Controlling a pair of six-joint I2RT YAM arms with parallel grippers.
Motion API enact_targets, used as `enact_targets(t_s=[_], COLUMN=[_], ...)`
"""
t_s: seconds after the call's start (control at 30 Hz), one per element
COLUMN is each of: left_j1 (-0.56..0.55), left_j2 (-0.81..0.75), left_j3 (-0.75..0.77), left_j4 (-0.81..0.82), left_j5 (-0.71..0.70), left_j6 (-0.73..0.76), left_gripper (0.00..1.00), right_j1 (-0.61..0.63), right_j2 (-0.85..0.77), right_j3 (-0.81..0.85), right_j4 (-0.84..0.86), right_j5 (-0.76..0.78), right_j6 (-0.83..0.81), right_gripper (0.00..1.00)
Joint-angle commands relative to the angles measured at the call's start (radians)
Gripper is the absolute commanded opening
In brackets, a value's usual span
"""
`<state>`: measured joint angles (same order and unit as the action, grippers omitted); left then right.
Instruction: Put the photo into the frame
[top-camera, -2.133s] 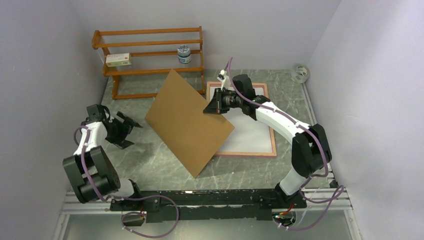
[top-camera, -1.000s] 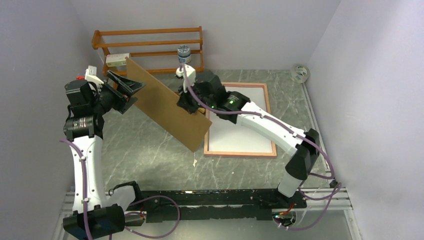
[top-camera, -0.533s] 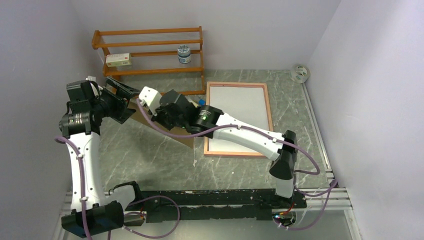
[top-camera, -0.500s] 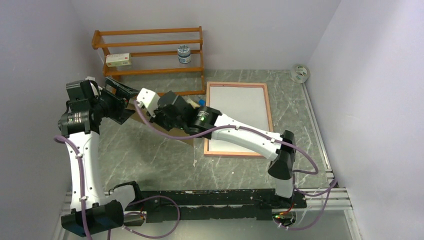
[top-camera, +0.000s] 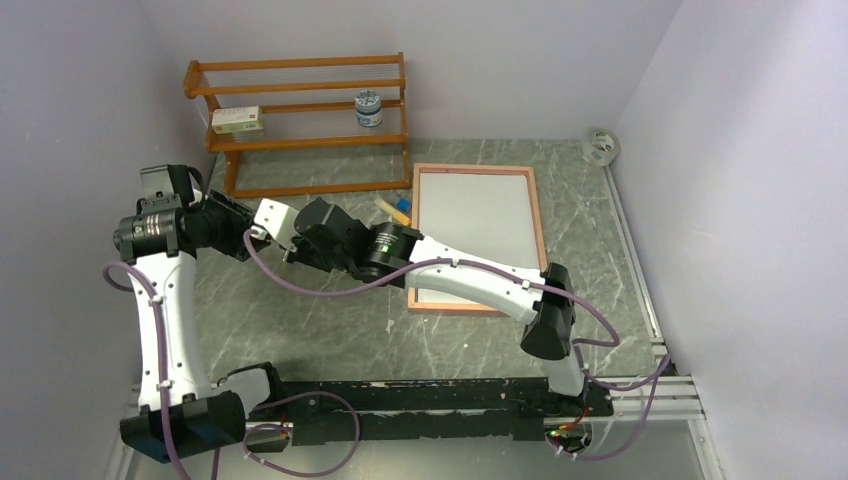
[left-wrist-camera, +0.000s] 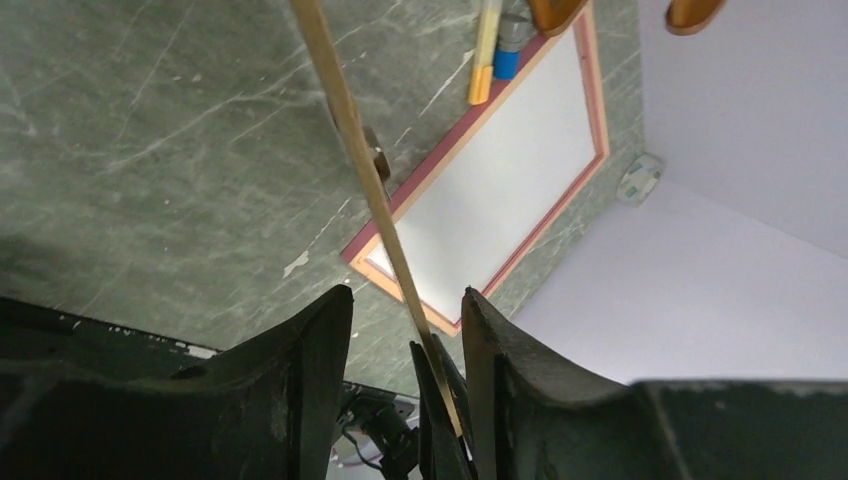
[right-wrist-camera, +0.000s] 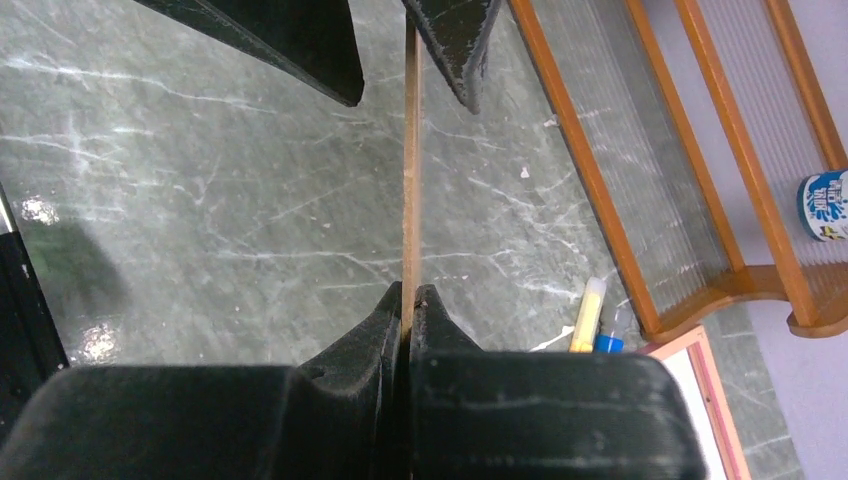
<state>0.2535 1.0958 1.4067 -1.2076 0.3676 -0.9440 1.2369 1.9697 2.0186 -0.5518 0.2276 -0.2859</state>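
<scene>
While the right claw (right-wrist-camera: 408, 295) is clamped on the thin brown hardboard sheet (right-wrist-camera: 410, 150), the left claw (left-wrist-camera: 405, 292), jaws apart, straddles that sheet's other edge at centre left of the top view, and the pink-bordered frame (top-camera: 470, 168) lies flat on the desk (top-camera: 300, 320), right of centre, white inside.

The green marbled table (top-camera: 300, 320) is carrying an orange wooden rack (top-camera: 300, 142) along its far edge, toward the left corner. The frame (top-camera: 470, 168) is lying flat right of centre, with a yellow stick (top-camera: 386, 206) just beside its far left corner. A tape roll (top-camera: 600, 146) is sitting in the table's far right corner.
</scene>
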Motion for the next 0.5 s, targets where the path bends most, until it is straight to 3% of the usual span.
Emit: enact_targets(t_s=[0.0,0.13,0.27,0.33,0.47], left_j1=[-0.003,-0.003,-0.003,-0.003,-0.004], left_j2=[0.022,0.018,0.023,0.025,0.023], left_j3=[-0.005,-0.037,-0.023,-0.012,0.014], left_j4=[-0.07,-0.06,-0.065,-0.059,-0.044], left_j5=[-0.018,-0.01,-0.042,-0.05,-0.077], left_j6=[0.043,0.047,0.062,0.063,0.057], left_gripper=[0.48,0.33,0.07,0.03,0.03], right_j1=[0.017,0.031,0.034,0.035,0.034], right_j2=[-0.006,0.0,-0.002,-0.011,-0.042], right_j3=[0.057,0.054,0.051,0.049,0.041], right_j4=[0.052,0.054,0.05,0.041,0.005], right_j5=[0.028,0.015,-0.005,-0.023,-0.116], right_j6=[-0.033,-0.029,-0.003,0.009,0.007], right_gripper=[0.0,0.0,0.01,0.16,0.55])
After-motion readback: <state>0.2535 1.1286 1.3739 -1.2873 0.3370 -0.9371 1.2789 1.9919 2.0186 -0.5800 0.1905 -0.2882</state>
